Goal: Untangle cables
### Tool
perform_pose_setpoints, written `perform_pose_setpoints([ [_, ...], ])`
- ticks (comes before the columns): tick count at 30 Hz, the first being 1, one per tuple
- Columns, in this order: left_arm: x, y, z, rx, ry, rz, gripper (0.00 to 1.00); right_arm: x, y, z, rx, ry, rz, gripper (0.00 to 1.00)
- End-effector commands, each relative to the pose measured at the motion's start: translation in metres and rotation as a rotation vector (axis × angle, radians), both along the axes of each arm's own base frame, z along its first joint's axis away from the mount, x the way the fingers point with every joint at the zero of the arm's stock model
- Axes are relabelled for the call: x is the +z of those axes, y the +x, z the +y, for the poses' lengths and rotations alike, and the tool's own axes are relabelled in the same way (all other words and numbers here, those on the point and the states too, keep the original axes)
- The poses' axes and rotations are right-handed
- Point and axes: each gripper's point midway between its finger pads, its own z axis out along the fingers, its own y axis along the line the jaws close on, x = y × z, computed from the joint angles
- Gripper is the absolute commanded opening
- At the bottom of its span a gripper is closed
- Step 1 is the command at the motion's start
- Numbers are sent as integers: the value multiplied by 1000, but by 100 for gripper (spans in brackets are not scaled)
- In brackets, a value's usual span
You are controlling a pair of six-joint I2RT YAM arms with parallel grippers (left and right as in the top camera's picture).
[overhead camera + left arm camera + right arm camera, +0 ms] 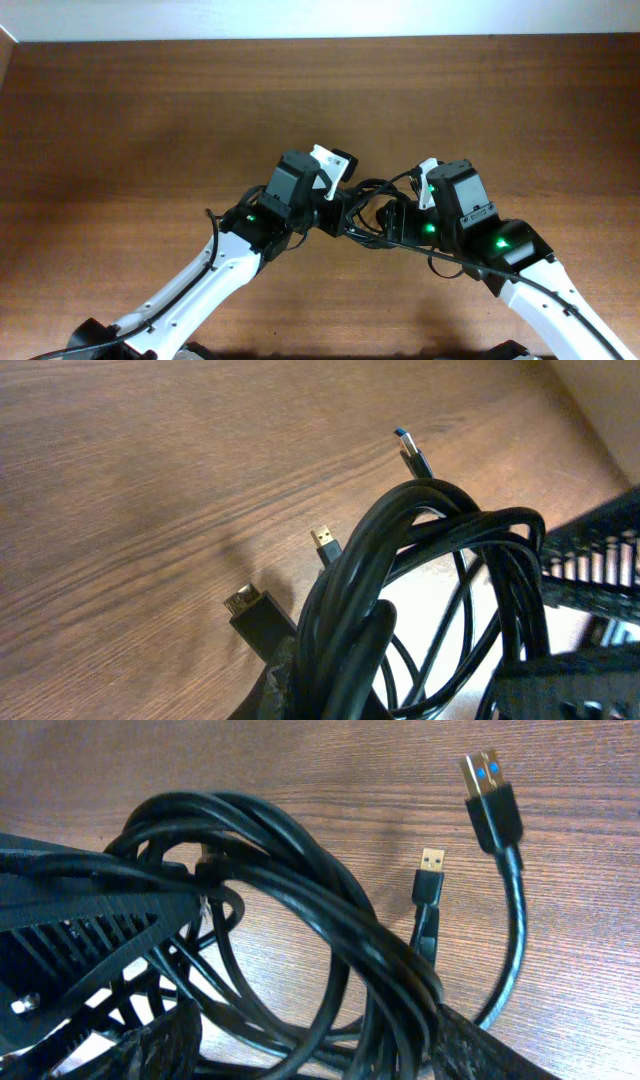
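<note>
The cables (366, 197) are a knotted black bundle held between my two grippers at the table's middle. My left gripper (336, 214) is shut on the bundle (400, 550), which runs up between its fingers (335, 695). Three plug ends stick out in the left wrist view: a blue USB plug (410, 452), a small gold plug (325, 542) and a wide flat plug (252, 615). My right gripper (396, 222) is open, its fingers (310, 1055) wide apart around loops of the bundle (300, 890). The thickest strands lie against its right finger.
The brown wooden table (150, 120) stretches bare to the left and back. The two gripper heads are nearly touching. The left gripper's ribbed black body (70, 920) fills the right wrist view's left side. A pale wall edge (320, 20) runs along the back.
</note>
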Motion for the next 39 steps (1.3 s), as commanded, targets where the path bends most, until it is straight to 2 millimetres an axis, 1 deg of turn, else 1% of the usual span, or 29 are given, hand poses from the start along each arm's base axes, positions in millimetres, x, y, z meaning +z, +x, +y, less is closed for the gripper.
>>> perform_pose_setpoints([
  [1, 11, -14, -14, -113, -72, 9, 0, 3, 0, 1, 20, -12, -11, 71],
  [5, 10, -13, -13, -120, -60, -10, 0, 0, -1, -4, 15, -37, -4, 71],
  [8, 1, 10, 6, 11, 49, -68, 0, 0, -2, -4, 15, -40, -2, 71],
  [9, 0, 13, 10, 32, 66, -77, 0, 0, -2, -4, 24, -47, -7, 71],
  [10, 0, 12, 9, 29, 62, -73, 0, -1, -2, -5, 25, -54, -8, 71],
  [12, 2, 4, 2, -18, 24, -51, 0, -5, -3, -14, 2, -96, -1, 71],
  [15, 10, -16, -14, -134, -66, 2, 0, -4, -2, -13, 2, -93, -5, 71],
  [17, 15, -28, -21, -225, -101, -2, 0, -4, -2, -13, 2, -93, -5, 71],
  [19, 17, -34, -24, -269, -121, -3, 0, -4, -2, -13, 2, -94, -5, 71],
  [21, 17, -34, -24, -269, -120, -3, 0, -4, -2, -13, 2, -93, -5, 71],
  [22, 17, -34, -24, -267, -119, -6, 0, -4, -2, -13, 3, -92, -6, 57],
  [23, 17, -32, -24, -260, -115, -11, 0, -4, -1, -12, 6, -87, -6, 38],
  [24, 15, -27, -21, -235, -93, -22, 0, -3, -2, -9, 13, -75, -6, 4],
  [25, 13, -23, -19, -215, -77, -30, 7, -2, -2, -9, 15, -71, -6, 4],
  [26, 11, -20, -16, -195, -60, -39, 15, -2, -1, -9, 15, -70, -8, 4],
  [27, 9, -15, -13, -170, -39, -50, 99, -2, -1, -9, 12, -69, -9, 4],
  [30, 4, -3, -4, -102, 18, -79, 99, -3, 0, -11, -1, -82, -11, 4],
  [32, 2, 4, 2, -60, 53, -98, 99, -9, -1, -32, -116, -149, 21, 4],
  [33, 1, 6, 4, -49, 62, -103, 99, -9, -3, -34, -122, -155, 21, 4],
  [37, 1, 6, 4, -50, 62, -102, 99, 17, -10, -38, -127, -113, -54, 4],
  [38, 0, 5, 4, -50, 65, -98, 99, 28, -15, -40, -130, -93, -89, 4],
  [39, 0, 5, 4, -50, 66, -97, 99, 35, -17, -41, -131, -81, -111, 4],
])
